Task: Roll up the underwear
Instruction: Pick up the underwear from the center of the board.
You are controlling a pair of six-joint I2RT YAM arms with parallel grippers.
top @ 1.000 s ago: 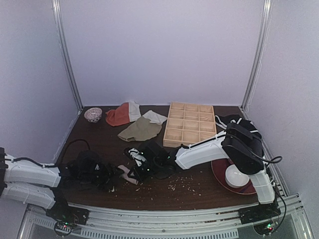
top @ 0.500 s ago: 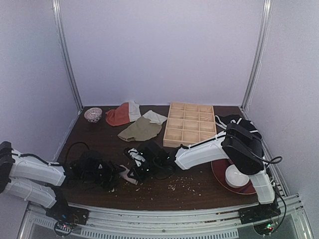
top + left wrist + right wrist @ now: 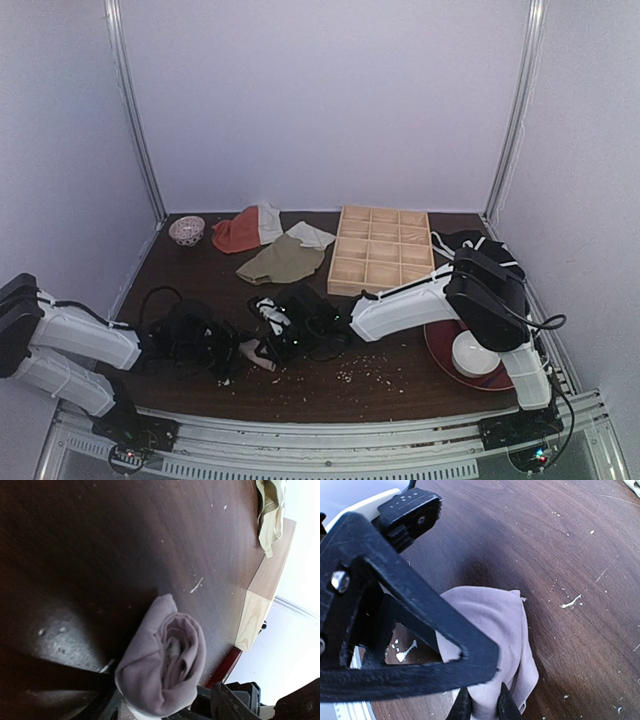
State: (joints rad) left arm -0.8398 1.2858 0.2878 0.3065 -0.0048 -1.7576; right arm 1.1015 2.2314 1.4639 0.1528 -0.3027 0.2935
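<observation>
The underwear lay rolled on the tabletop, just ahead of the left pincer, its spiral end facing that pincer, whose opening I couldn't tell. The right pincer, nearer, was pinched closed on the roll's cloth.

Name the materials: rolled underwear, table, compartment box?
The underwear: soft, thin mauve fabric, matte, probably a knit; it folds and rolls in loose layers. The table: dark brown wood or wood-look laminate, slight sheen, grain streaks visible. The box: pale, unfinished-looking wood, matte, possibly plywood or softwood.
</observation>
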